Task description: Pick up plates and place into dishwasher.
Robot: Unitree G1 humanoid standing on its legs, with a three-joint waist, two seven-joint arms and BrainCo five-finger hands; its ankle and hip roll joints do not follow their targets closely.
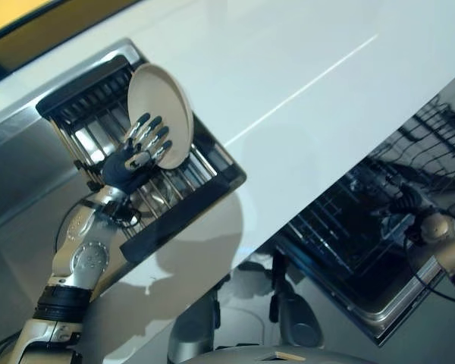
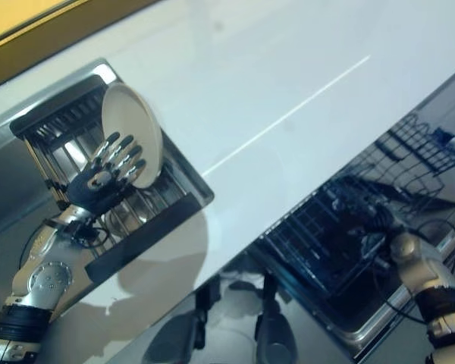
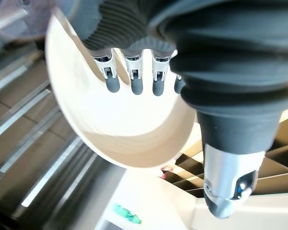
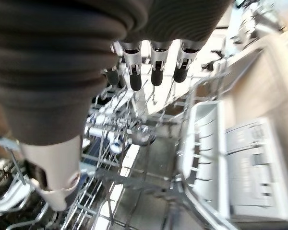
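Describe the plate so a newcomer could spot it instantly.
Start at the white counter and go to the steel sink at its left end, where a dark-framed rack sits. The plate stands on edge in that rack, with the left hand and its straight fingers against it. It is the one round, cream thing among dark bars and steel.

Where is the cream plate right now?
The cream plate stands on edge in the drying rack on the robot's left, with the left hand spread against its face, beside the white counter.
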